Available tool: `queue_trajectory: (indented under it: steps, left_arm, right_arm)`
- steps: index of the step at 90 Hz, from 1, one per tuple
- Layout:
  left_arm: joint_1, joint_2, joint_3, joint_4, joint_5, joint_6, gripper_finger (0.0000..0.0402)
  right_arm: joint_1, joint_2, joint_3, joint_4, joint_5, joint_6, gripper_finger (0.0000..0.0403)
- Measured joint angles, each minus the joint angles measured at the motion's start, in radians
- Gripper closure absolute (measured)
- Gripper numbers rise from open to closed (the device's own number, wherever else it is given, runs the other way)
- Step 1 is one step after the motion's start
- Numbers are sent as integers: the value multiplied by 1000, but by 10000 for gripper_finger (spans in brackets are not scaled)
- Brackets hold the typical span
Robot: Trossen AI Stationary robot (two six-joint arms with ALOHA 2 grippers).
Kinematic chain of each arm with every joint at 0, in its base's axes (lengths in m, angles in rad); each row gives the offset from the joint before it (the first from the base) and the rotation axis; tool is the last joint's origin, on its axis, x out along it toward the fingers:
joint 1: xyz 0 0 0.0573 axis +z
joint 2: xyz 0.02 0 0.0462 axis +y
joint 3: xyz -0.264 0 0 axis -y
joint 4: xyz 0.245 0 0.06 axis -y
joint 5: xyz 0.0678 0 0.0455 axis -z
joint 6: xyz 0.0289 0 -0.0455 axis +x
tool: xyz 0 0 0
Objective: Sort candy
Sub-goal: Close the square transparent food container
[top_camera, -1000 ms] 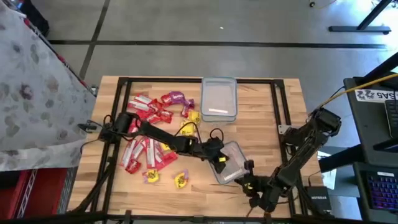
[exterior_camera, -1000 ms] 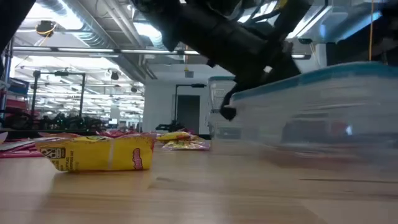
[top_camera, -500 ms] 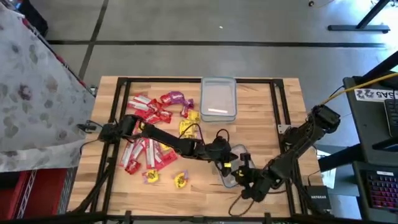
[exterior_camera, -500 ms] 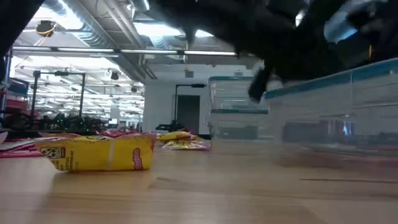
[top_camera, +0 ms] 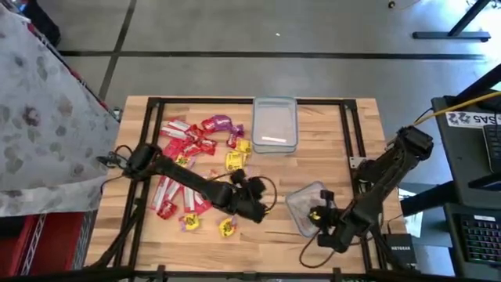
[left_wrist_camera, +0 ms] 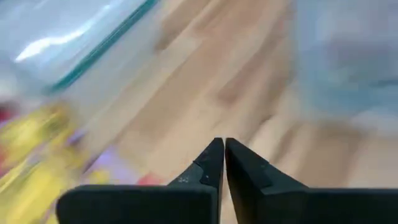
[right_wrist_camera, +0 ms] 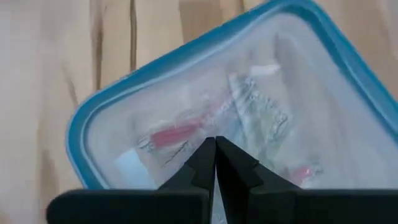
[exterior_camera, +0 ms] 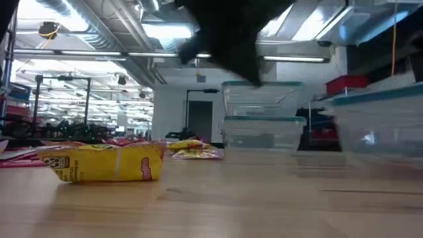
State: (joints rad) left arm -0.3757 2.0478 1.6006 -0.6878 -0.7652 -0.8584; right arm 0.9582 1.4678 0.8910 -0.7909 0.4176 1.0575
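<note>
Nearest, low in the high view, the right hand [top_camera: 323,222] hovers over a lidded tub [top_camera: 307,207], fingers pinched together on nothing. The left hand [top_camera: 252,205], low centre, is likewise closed and empty. Beyond, the candy [top_camera: 188,160] lies scattered at the counter's [top_camera: 329,149] left, with another tub [top_camera: 275,125] at upper centre. Those packets look light, flat and slippery; I'd pinch one by its edge.
</note>
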Motion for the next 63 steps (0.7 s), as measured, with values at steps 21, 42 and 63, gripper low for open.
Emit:
queue_trajectory:
  steps: [21,42,63]
  left_arm:
    - [-60,-3,1,-336,-23,-348,401]
    - [-115,-3,1,-481,-61,-540,401]
    - [-130,-7,2,-497,-70,-616,401]
  right_arm:
    - [123,-30,1,-217,-56,274,403]
    - [193,-30,-1,-436,-96,613,403]
    - [235,-31,65,-598,-90,730,403]
